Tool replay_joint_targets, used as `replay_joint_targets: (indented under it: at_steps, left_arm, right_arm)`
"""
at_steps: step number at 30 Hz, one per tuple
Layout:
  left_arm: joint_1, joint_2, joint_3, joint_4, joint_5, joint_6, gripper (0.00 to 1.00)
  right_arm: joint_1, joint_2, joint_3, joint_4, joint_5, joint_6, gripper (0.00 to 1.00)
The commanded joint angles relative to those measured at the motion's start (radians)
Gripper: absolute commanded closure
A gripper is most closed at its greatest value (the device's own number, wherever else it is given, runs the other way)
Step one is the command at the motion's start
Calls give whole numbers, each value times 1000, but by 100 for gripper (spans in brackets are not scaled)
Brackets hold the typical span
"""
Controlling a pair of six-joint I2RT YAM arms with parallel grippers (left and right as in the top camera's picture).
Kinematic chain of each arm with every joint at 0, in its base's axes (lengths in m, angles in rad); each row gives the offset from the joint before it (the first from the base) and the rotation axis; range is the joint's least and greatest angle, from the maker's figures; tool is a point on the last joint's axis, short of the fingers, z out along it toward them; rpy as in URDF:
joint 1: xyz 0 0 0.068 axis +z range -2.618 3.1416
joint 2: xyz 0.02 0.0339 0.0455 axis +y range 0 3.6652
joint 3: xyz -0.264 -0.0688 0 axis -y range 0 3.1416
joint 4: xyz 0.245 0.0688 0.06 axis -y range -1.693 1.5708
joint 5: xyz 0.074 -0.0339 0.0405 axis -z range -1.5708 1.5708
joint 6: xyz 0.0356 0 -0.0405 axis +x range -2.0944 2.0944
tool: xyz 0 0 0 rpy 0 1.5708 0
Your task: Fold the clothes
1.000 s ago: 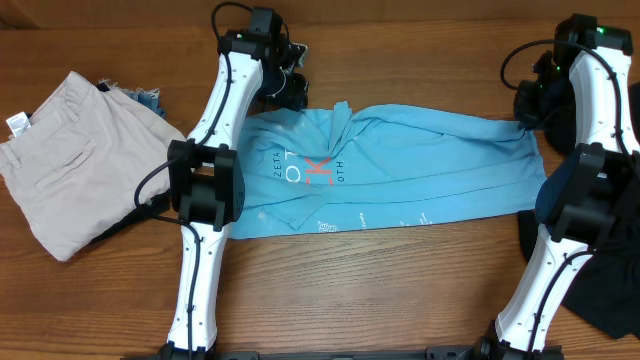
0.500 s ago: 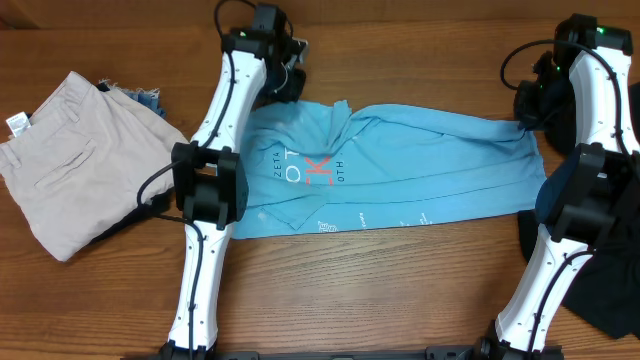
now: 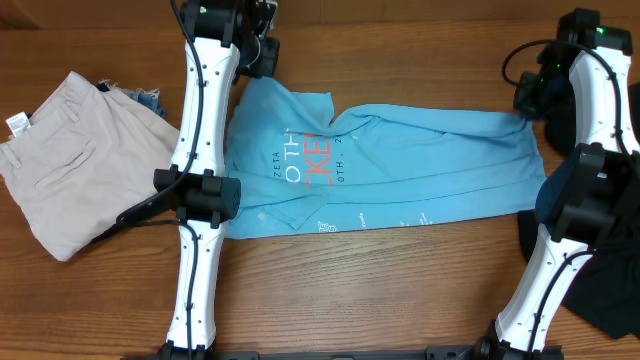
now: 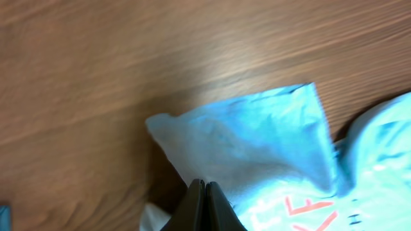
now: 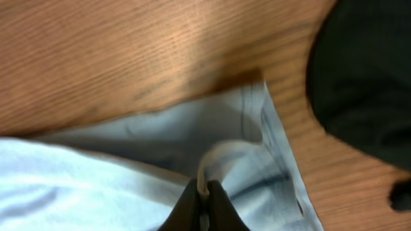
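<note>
Light blue cotton T-shirt with white and red chest lettering (image 3: 420, 165) lies spread sideways on the wooden counter (image 3: 400, 300), with the left hand (image 4: 204, 187) pinched shut on its far left corner and the right hand (image 5: 200, 190) pinched shut on its far right hem. This looks like the start of the first fold: both hands should lift together and carry that edge nearward, keeping the cloth taut.

We see a brown wooden table (image 3: 400, 300). Across its middle lies a light blue T-shirt (image 3: 430, 170), spread lengthwise (red and white lettering facing up). At the left, folded beige trousers (image 3: 60, 170) rest partly over a frayed denim piece (image 3: 147, 98). A black T-shirt (image 3: 610, 290) lies at the right edge.
</note>
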Motion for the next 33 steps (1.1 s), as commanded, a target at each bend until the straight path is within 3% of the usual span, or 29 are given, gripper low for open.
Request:
replay_joint_targets:
  at_steps: [1, 6, 7, 8, 9, 11, 13, 18, 23, 29, 33]
  left_arm:
    - [0, 1, 25, -26, -117, -25, 96]
    - [0, 1, 24, -44, -156, -24, 94]
    - [2, 1, 23, -51, -180, -24, 89]
    - [3, 1, 23, -52, -190, -25, 76]
    - [6, 1, 22, -51, -190, -25, 50]
    - [11, 1, 22, -42, -189, -25, 35]
    - [13, 1, 23, -18, -172, -24, 28]
    - [13, 10, -24, 140, 76, 44, 27]
    - [-23, 11, -232, 335, 278, 161, 31]
    - [-101, 11, -425, 530, 216, 197, 32]
    - [-135, 12, -478, 571, 161, 198, 31]
  right_arm:
    - [3, -27, 2, 81, -94, 15, 96]
    - [3, -27, 2, 208, -134, 15, 96]
    - [3, -27, 2, 235, -135, 15, 96]
    - [3, -27, 2, 252, -134, 15, 96]
    - [3, -27, 2, 266, -134, 15, 96]
    - [3, -27, 2, 275, -135, 15, 96]
    - [3, -27, 2, 279, -134, 15, 96]
    - [3, -27, 2, 293, -134, 15, 96]
    - [3, -27, 2, 292, -134, 15, 96]
    - [3, -27, 2, 278, -134, 15, 96]
    - [3, -27, 2, 269, -133, 15, 96]
